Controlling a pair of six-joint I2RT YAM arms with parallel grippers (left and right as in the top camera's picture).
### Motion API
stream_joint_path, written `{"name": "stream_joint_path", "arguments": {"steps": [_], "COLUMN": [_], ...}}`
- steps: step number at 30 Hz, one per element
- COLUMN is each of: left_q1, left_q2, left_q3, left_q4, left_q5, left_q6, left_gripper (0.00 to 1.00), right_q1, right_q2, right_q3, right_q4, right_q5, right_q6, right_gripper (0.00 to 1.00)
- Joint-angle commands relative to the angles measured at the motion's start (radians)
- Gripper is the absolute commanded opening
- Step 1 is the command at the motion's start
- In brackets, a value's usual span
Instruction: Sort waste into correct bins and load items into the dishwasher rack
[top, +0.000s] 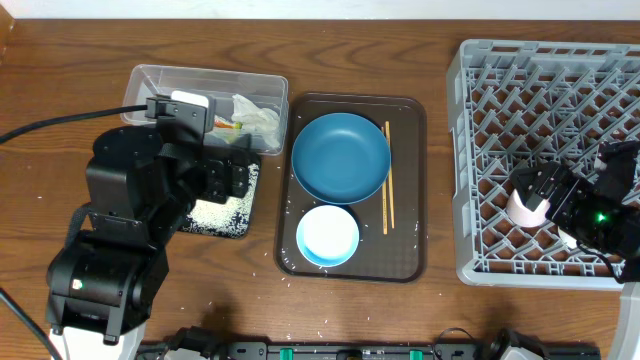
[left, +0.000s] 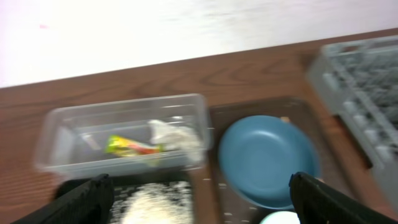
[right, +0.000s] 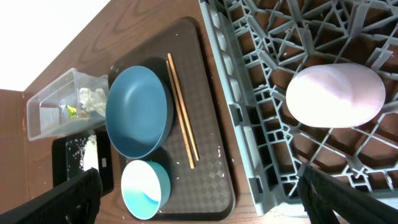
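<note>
Overhead: blue plate (top: 340, 157), bowl (top: 327, 236), chopsticks (top: 388, 180) lie on brown tray (top: 408, 232) near rack (top: 466, 150). We judge plate rigid, slick: pinch rim. Chopsticks light, thin, may roll: take mid-length. Left gripper (left: 202, 185), right gripper (right: 200, 179) both spread wide, empty; pink cup (right: 336, 93) lies in rack.

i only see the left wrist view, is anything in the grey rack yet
Observer: Yes, one pale pink cup sits in the large grey plastic dishwasher rack, toward the side nearest the tray.
Operator: is the right pincer gripping it
Observer: No. The right pincer is open, and the cup lies clear of its fingers.
Operator: where are the chopsticks
Observer: The thin wooden chopsticks lie on the brown serving tray, between the round blue plate and the rack.
</note>
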Motion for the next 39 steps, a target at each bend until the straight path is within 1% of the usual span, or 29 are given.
{"name": "stream_joint_path", "arguments": {"steps": [1, 7, 10, 15, 18, 22, 26, 33, 39], "left_q1": [-0.002, -0.002, -0.002, -0.001, -0.001, -0.001, -0.001, -0.001, -0.001], "left_q2": [-0.027, -0.148, -0.227, -0.4, -0.508, -0.639, -0.765, -0.968, -0.965], "left_q3": [-0.004, -0.072, -0.158, -0.418, -0.579, -0.754, -0.899, -1.097, -1.23], "left_q4": [0.0, -0.023, -0.009, 0.201, 0.326, 0.444, 0.5, 0.504, 0.585], "left_q5": [-0.156, -0.158, -0.158, -0.158, -0.158, -0.158, -0.158, -0.158, -0.116], "left_q6": [0.047, 0.05, 0.047, -0.004, -0.057, -0.109, -0.151, -0.198, -0.209], "left_gripper": [0.93, 0.93, 0.93, 0.93, 0.94, 0.94, 0.93, 0.93, 0.94], "right_q1": [0.006, 0.006, 0.006, 0.006, 0.006, 0.006, 0.006, 0.006, 0.006], "right_q2": [-0.003, -0.003, -0.002, -0.002, -0.003, -0.002, -0.001, 0.0, 0.004], "right_q3": [0.011, 0.011, 0.011, 0.011, 0.011, 0.011, 0.011, 0.011, 0.011], "right_q4": [-0.002, -0.002, -0.001, -0.001, -0.002, -0.002, -0.002, -0.002, -0.002], "right_q5": [-0.001, -0.001, -0.001, -0.001, -0.001, -0.001, -0.001, -0.001, -0.001], "right_q6": [-0.01, -0.01, -0.01, -0.01, -0.01, -0.011, -0.01, -0.01, -0.01], "right_gripper": [0.99, 0.99, 0.99, 0.99, 0.99, 0.99, 0.99, 0.99, 0.99]}}
